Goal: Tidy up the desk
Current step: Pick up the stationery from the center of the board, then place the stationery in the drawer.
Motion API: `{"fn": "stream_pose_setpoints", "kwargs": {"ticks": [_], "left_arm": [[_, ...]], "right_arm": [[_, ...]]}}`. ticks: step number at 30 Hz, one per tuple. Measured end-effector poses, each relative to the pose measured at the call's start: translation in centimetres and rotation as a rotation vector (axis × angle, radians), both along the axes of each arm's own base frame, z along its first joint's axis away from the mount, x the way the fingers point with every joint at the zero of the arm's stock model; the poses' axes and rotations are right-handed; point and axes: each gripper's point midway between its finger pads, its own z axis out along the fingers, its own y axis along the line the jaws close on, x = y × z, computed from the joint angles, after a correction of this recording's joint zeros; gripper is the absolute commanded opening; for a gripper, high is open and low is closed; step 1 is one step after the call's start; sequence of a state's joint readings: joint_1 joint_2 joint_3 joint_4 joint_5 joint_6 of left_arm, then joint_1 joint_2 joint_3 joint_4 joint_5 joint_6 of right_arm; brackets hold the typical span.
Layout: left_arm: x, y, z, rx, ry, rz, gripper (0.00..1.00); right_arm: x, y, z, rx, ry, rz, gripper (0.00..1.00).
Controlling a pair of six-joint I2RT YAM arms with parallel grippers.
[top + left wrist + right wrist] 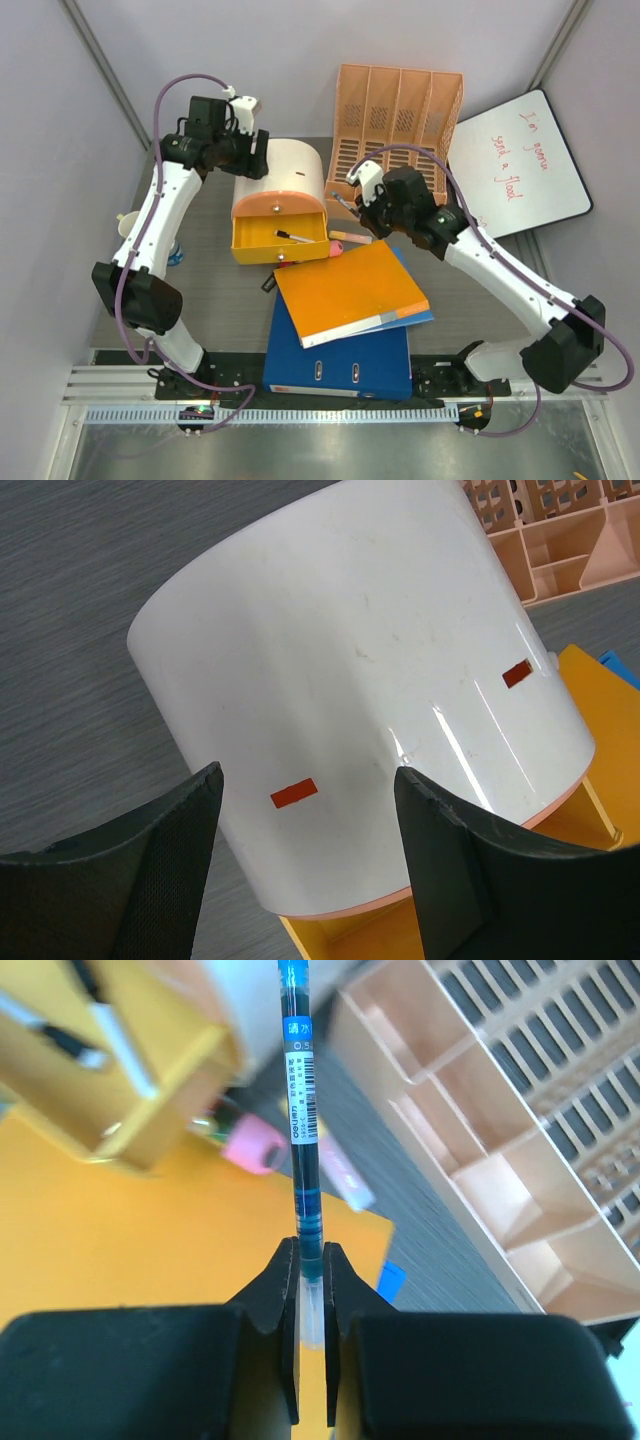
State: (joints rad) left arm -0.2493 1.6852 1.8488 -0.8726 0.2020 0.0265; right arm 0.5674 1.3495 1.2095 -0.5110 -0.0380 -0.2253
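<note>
Right gripper, lower centre of wrist view: clenched on blue pen. Pen label white, with barcode and blue patch; print too small to read.
Left gripper: released, fingers spread near white box.
Whiteboard, upper right of top view: red handwriting, "send a flood" legible.
Desk: grey, centre of top view.

Dark grey wood-grain desk, top view, with a black strip and metal rail along its near edge. Resting on it:
- a white domed drawer box at the back, its yellow drawer pulled out
- a peach slotted file organizer just beside the box on the right
- a blue ring binder at the near edge
- a pink-capped item between drawer and binder
- a small black clip at the binder's far-left corner
</note>
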Motion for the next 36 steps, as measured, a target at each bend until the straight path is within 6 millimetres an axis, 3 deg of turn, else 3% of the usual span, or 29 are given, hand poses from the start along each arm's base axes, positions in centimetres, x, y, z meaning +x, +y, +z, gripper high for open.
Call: {"fn": "stream_pose_setpoints", "kwargs": {"ticks": [5,11,14,18,22,26,30,32,36], "left_arm": [[0.0,0.0,0.0,-0.006,0.003,0.005,0.7],[0.0,-0.1,0.0,-0.012,0.007,0.012,0.7],[0.0,-0.1,0.0,-0.012,0.007,0.012,0.7],[0.0,-0.1,0.0,-0.012,0.007,0.012,0.7],[0.0,-0.1,0.0,-0.012,0.007,0.013,0.7],[0.0,-0.1,0.0,-0.012,0.007,0.013,0.7],[0.0,-0.1,0.0,-0.012,0.007,0.013,0.7],[0.0,-0.1,0.0,-0.012,0.007,0.013,0.7],[0.0,0.0,0.0,-0.011,0.006,0.013,0.7]], "right_arm": [[-3.7,3.7,4.0,0.021,-0.065,0.122,0.06],[-5.9,8.6,6.9,0.005,-0.122,0.234,0.07],[-6.2,11.4,6.3,-0.051,-0.129,0.289,0.06],[-5.7,14.3,3.4,-0.167,-0.107,0.35,0.06],[-4.4,15.3,0.7,-0.275,-0.089,0.374,0.06],[-3.2,15.8,0.5,-0.334,-0.111,0.386,0.07],[-2.4,16.2,1.5,-0.358,-0.157,0.389,0.15],[-2.2,16.4,1.8,-0.381,-0.181,0.392,0.25],[-2.4,16.7,1.2,-0.436,-0.206,0.41,0.38]]}}
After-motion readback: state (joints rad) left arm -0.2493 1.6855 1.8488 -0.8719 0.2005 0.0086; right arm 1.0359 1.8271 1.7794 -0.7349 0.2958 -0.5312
